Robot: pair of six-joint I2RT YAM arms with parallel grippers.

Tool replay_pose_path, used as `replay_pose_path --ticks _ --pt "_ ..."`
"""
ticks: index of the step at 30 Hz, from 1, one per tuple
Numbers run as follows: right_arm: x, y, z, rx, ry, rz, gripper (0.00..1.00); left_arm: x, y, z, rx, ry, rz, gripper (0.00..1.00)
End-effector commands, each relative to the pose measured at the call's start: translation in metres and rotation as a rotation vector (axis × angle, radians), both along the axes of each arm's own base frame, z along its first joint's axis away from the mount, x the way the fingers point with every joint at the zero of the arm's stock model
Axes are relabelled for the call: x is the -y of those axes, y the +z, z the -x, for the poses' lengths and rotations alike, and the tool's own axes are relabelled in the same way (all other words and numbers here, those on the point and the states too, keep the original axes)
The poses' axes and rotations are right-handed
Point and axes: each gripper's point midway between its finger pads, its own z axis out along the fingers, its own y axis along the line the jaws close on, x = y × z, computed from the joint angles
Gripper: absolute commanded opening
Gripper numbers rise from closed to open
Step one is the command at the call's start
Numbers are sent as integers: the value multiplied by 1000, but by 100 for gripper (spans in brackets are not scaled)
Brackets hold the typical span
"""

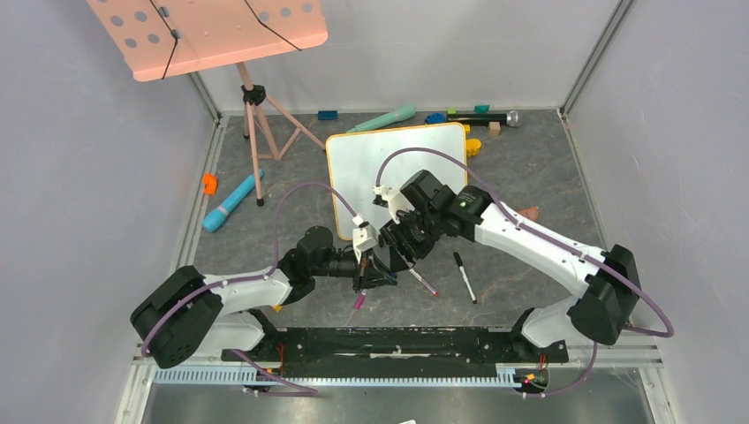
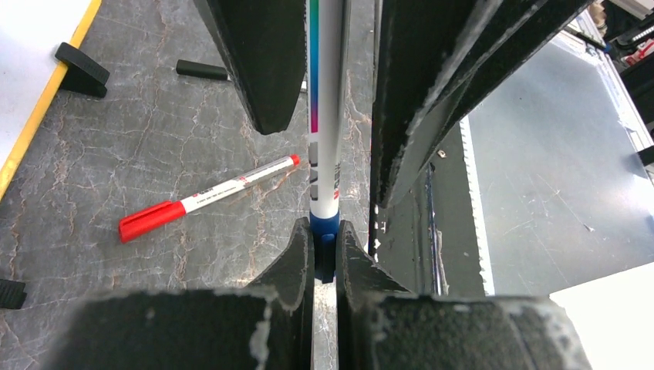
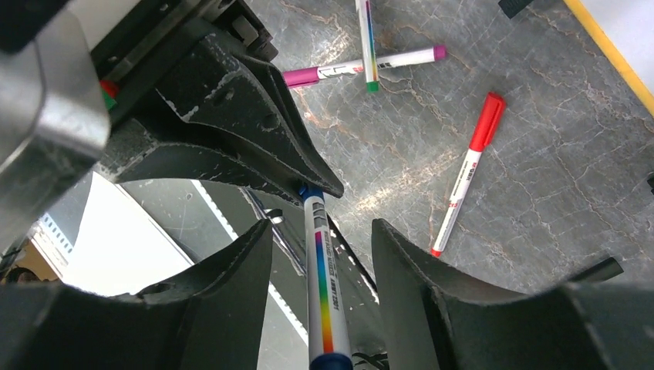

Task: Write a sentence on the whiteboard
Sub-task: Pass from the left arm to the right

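The whiteboard (image 1: 397, 168), white with an orange-yellow frame, lies on the table behind both arms; its edge also shows in the left wrist view (image 2: 31, 46) and the right wrist view (image 3: 617, 38). No sentence shows on the part of it I can see. A white marker with a rainbow stripe (image 2: 325, 116) hangs between the two grippers. My left gripper (image 2: 325, 235) is shut on its blue cap (image 2: 325, 230). My right gripper (image 3: 320, 231) stands open around the barrel (image 3: 320, 277), with a gap on both sides. In the top view the grippers (image 1: 369, 269) (image 1: 402, 252) meet in front of the board.
A red marker (image 2: 208, 196) (image 3: 466, 173), a magenta marker (image 3: 362, 68) with a green-tipped one (image 3: 368, 42) across it, and a black marker (image 1: 465, 277) lie loose on the grey table. A pink music stand (image 1: 212, 31) stands at back left. Teal tubes (image 1: 231, 201) and small toys line the back.
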Motion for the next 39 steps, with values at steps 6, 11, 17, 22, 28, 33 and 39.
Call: replay_pose_path --ticks 6,11,17,22,28,33,39 --pt "-1 8 -8 43 38 31 50 8 6 -2 77 -37 -3 2" --pt "-3 29 -19 72 27 -1 51 8 5 -3 77 -32 -15 2" --pt "-2 31 -15 38 55 -11 49 7 5 -3 78 -24 -18 2" --pt "2 16 -7 -2 75 12 48 8 5 -2 80 -32 -16 2" --pt "-2 12 -4 -19 98 19 47 9 4 0 83 -45 -21 2" --pt "-5 4 1 -42 124 34 30 11 3 1 86 -50 -31 2" --pt "3 3 1 -22 113 48 0 6 5 -7 92 27 -32 38"
